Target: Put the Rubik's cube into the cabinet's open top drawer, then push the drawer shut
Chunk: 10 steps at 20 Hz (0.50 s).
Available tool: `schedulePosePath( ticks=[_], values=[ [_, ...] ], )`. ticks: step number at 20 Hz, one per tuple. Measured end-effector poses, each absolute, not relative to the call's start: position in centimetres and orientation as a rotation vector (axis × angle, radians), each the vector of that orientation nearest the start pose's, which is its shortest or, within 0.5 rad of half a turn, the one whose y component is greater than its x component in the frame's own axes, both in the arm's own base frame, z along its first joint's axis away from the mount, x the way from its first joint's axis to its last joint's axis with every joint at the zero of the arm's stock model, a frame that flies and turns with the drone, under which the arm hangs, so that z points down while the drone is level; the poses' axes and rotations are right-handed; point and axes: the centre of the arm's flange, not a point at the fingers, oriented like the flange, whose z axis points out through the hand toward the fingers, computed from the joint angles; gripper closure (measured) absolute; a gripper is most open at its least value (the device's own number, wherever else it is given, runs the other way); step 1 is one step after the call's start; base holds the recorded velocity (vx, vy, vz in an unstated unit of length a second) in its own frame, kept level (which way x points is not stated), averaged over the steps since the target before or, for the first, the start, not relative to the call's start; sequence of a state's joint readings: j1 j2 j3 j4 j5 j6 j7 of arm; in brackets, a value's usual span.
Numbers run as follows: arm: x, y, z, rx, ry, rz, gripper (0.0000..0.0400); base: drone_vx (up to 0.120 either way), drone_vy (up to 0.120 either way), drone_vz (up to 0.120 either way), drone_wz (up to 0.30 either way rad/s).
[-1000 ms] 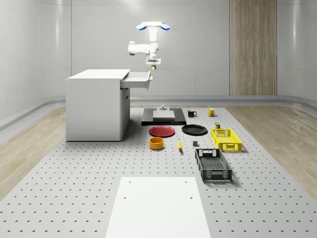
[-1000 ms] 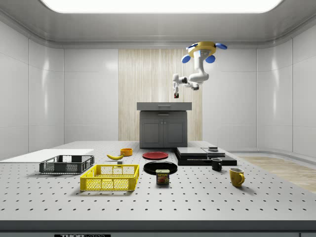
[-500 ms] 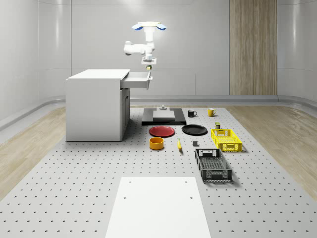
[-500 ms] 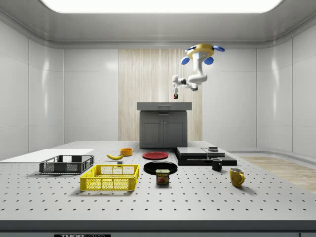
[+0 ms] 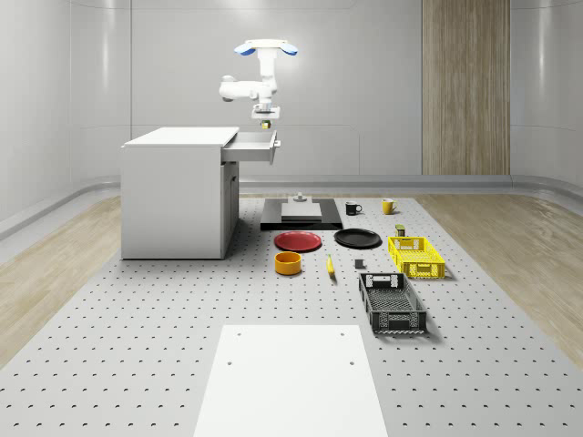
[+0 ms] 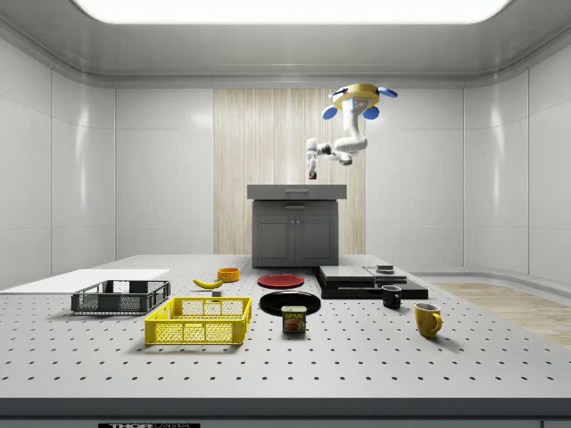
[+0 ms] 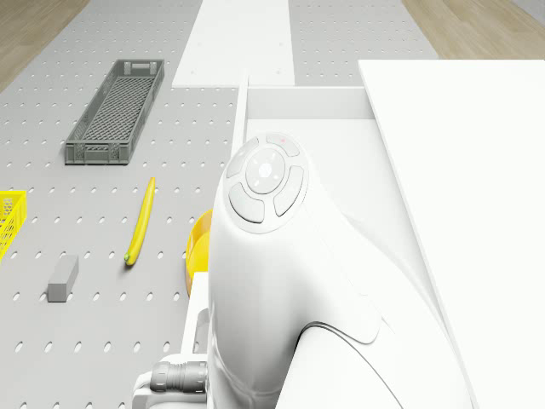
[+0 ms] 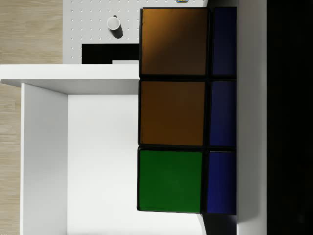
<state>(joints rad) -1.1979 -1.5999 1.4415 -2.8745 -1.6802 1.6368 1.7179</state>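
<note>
The drone (image 5: 265, 47) hovers high above the cabinet (image 5: 178, 191), over the open top drawer (image 5: 254, 146) that sticks out from the cabinet's front. The arm hangs under it, and the jaws (image 5: 264, 116) point down above the drawer's front part. In the wrist view the Rubik's cube (image 8: 186, 110) sits close before the camera, with orange, green and blue tiles, and a white finger (image 8: 252, 117) lies against its blue side. So the jaws are clamped on the cube. Beyond the cube the wrist view shows the drawer's white floor (image 8: 100, 161) and its walls, so the cube is in the air over the inside of the drawer, not yet resting on it.

I judge that the step in hand is the carrying of the cube to the drawer, and this step is near its end. The next move calls for lowering the cube between the drawer's walls, then letting the jaws come apart so that it rests on the floor. After this the arm must lift free, go to the drawer's front panel and push it toward the cabinet.

On the desk (image 5: 137, 309) below lie a red plate (image 5: 298, 240), a yellow bowl (image 5: 288, 263), a banana (image 7: 141, 220) and a grey basket (image 5: 392, 303), all well apart from the cabinet's drawer.
</note>
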Motion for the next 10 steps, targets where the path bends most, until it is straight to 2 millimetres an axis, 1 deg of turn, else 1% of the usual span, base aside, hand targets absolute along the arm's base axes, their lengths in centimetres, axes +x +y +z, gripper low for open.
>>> schedulePosePath(
  ticks=[5,7,10],
  values=[
    [30.68,-0.58,47.46,0.006,-0.007,0.786,0.0080,0.000,-0.120,0.000,0.000],
    [30.68,-0.58,47.46,0.006,-0.007,0.786,0.0080,0.000,-0.120,-0.100,0.000],
    [30.68,-0.58,47.46,0.006,-0.007,0.786,0.0080,0.000,0.000,-0.120,0.000]
  ],
)
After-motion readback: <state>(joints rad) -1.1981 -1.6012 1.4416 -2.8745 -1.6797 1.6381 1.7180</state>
